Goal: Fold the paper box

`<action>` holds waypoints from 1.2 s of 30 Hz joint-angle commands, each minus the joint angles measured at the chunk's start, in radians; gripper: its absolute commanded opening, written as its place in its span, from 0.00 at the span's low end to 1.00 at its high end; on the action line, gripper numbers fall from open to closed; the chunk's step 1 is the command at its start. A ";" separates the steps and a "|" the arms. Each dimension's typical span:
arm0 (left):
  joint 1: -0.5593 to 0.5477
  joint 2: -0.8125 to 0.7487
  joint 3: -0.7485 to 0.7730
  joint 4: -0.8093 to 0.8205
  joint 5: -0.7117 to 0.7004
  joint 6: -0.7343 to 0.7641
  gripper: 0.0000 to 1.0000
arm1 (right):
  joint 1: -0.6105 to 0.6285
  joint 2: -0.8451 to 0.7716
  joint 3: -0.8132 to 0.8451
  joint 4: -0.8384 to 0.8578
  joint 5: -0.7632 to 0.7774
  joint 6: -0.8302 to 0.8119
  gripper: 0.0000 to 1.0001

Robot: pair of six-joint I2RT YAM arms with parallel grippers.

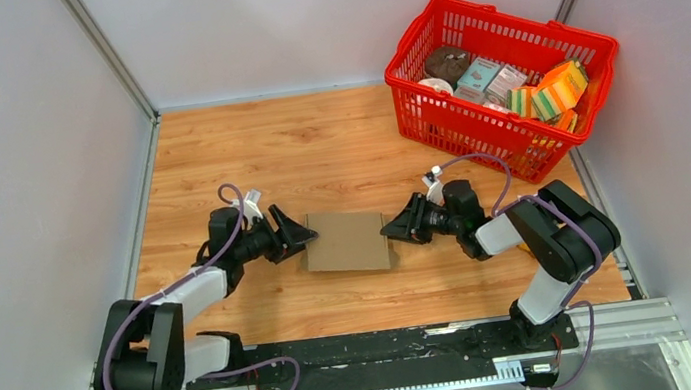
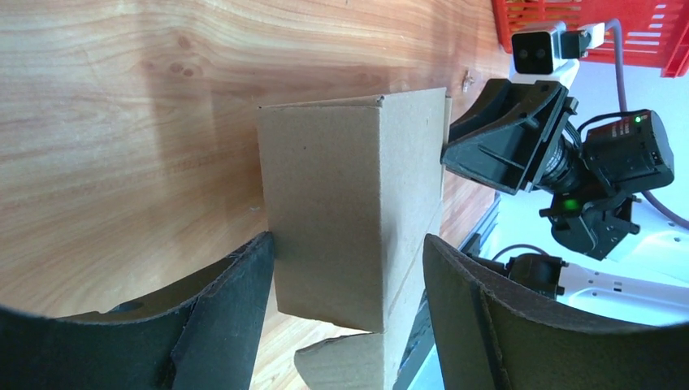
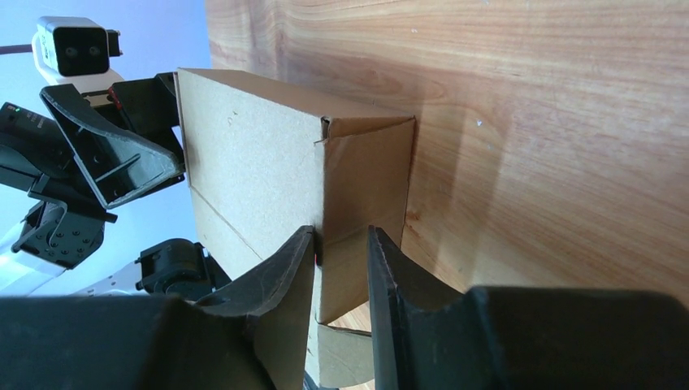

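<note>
The paper box (image 1: 347,240) is a small plain brown cardboard box lying on the wooden table between my two grippers. My left gripper (image 1: 298,233) is at its left end. In the left wrist view (image 2: 349,252) the jaws stand wide apart around that end of the box (image 2: 349,211). One finger (image 2: 244,284) touches its edge and the other stands clear. My right gripper (image 1: 394,227) is at the right end. In the right wrist view (image 3: 341,244) the jaws stand a narrow gap apart, with the box's end panel (image 3: 366,179) showing between them. A loose flap (image 3: 341,357) hangs below.
A red basket (image 1: 432,118) of colourful printed packages stands at the back right. White walls with metal posts close in both sides and the back. The arm bases sit on a black rail (image 1: 392,345) at the near edge.
</note>
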 commanded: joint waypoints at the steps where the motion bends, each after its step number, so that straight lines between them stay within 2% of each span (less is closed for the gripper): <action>1: -0.008 -0.099 0.021 -0.126 -0.028 0.069 0.75 | -0.005 0.009 -0.028 -0.004 0.040 -0.008 0.32; 3: -0.008 -0.149 0.029 -0.199 -0.067 0.097 0.77 | -0.011 0.012 -0.031 -0.001 0.035 -0.003 0.32; 6: -0.008 -0.154 0.046 -0.226 -0.055 0.120 0.78 | -0.012 0.025 -0.032 0.014 0.027 0.005 0.32; 11: -0.008 -0.107 0.046 -0.177 -0.021 0.093 0.78 | -0.022 0.027 -0.040 0.024 0.026 0.011 0.32; 16: -0.008 -0.099 0.037 -0.168 -0.044 0.076 0.79 | -0.028 0.027 -0.048 0.024 0.030 0.020 0.31; 24: -0.013 0.027 -0.012 0.145 0.076 -0.076 0.80 | -0.031 0.030 -0.045 0.025 0.032 0.020 0.31; 31: -0.030 0.080 -0.015 0.240 0.099 -0.128 0.79 | -0.029 0.027 -0.045 0.028 0.030 0.015 0.31; 36: -0.031 0.091 -0.018 0.260 0.110 -0.151 0.65 | -0.016 0.007 -0.031 -0.007 0.047 -0.004 0.33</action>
